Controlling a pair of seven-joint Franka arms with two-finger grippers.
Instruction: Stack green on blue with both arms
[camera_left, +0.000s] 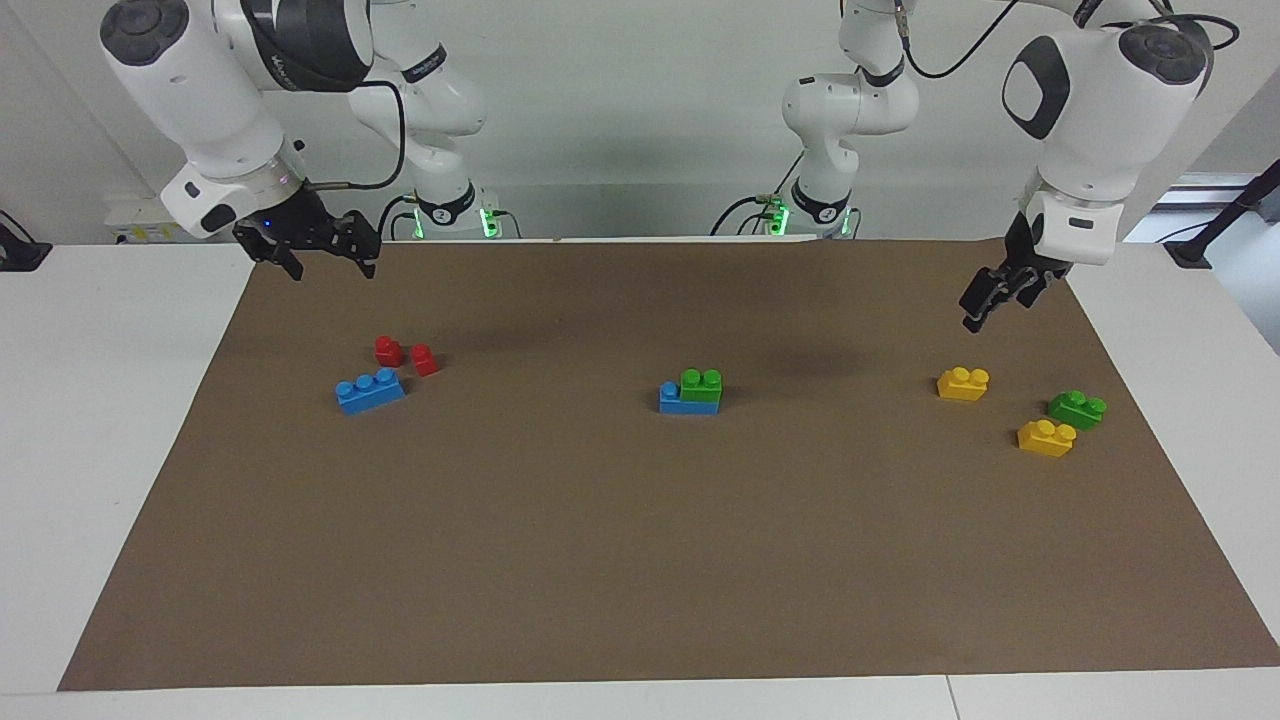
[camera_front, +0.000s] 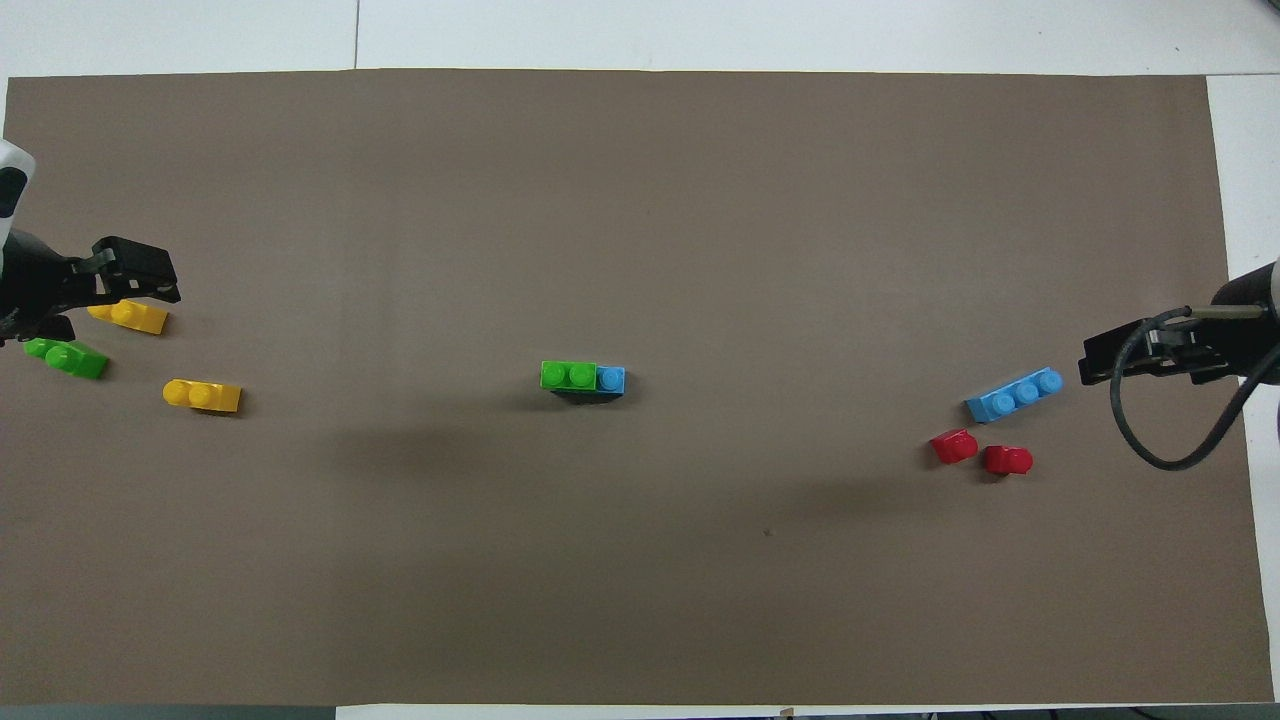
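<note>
Green (camera_left: 701, 385) sits on blue (camera_left: 685, 398) at mid-mat (camera_left: 640, 560), covering 2 of its 3 studs; the stack appears complete, nothing left. No containers are present. Left gripper (camera_left: 990, 298) hangs empty over the mat's edge, fingers open. Right gripper (camera_left: 320, 250) hangs released, empty.

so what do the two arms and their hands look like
Both arms are glossy white jointed tubes with dark grey joint caps. Each ends in a black two-finger hand: right hand, left hand. Black cables loop beside each wrist, and green lights glow at both bases.
</note>
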